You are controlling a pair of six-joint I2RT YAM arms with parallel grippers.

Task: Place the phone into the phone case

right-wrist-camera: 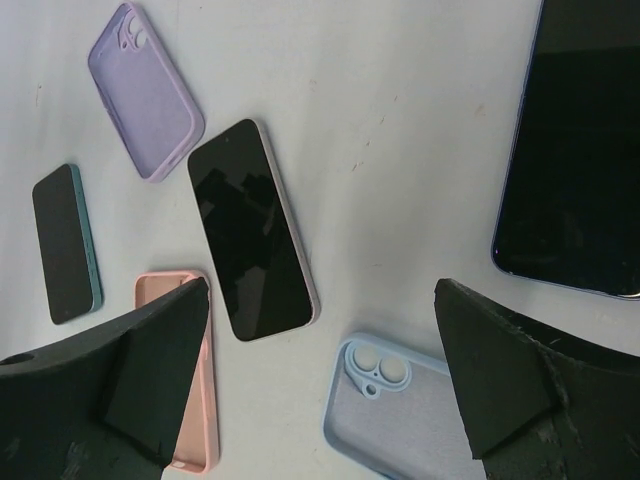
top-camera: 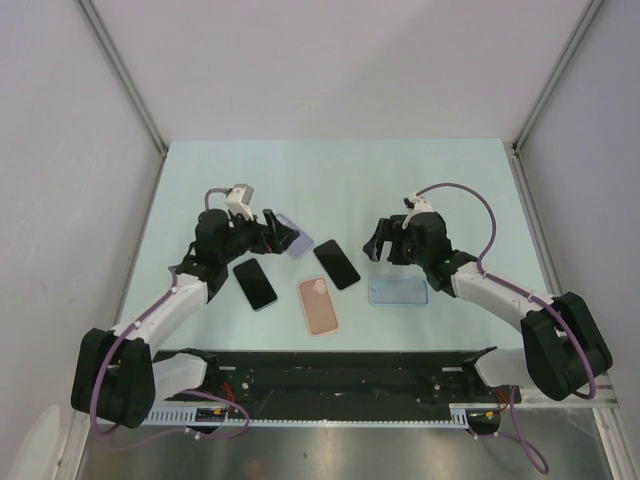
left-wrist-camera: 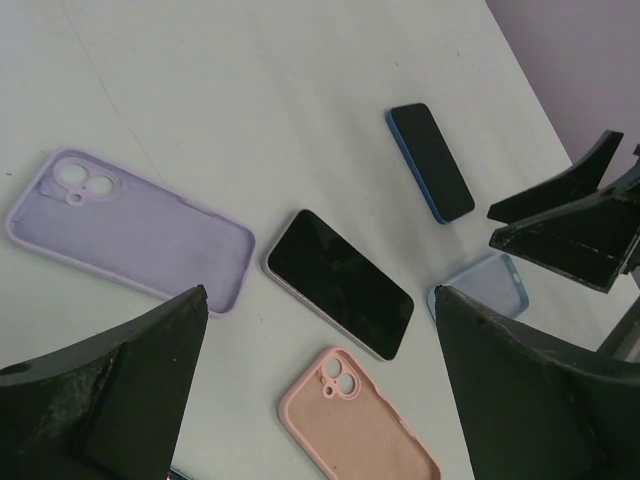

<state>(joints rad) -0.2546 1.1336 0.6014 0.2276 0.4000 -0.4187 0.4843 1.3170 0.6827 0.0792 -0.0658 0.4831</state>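
- Shows left gripper [left-wrist-camera: 318,300] released, empty, aimed at white-edged phone [left-wrist-camera: 338,283] mid-bench, seemingly to lift it
- Shows right gripper [right-wrist-camera: 320,290] released, empty, near blue case [right-wrist-camera: 395,420], probably to brace it

Narrow gaps among the central phone [top-camera: 337,264], pink case [top-camera: 320,306], blue case [top-camera: 398,290]; open table [top-camera: 340,175] beyond.

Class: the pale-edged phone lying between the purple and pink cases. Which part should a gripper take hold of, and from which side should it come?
Probably its two long edges, near mid-length, coming straight down from above. The phone lies flat, screen up, on the table, so only its thin sides are exposed; bare table shows along both long edges.
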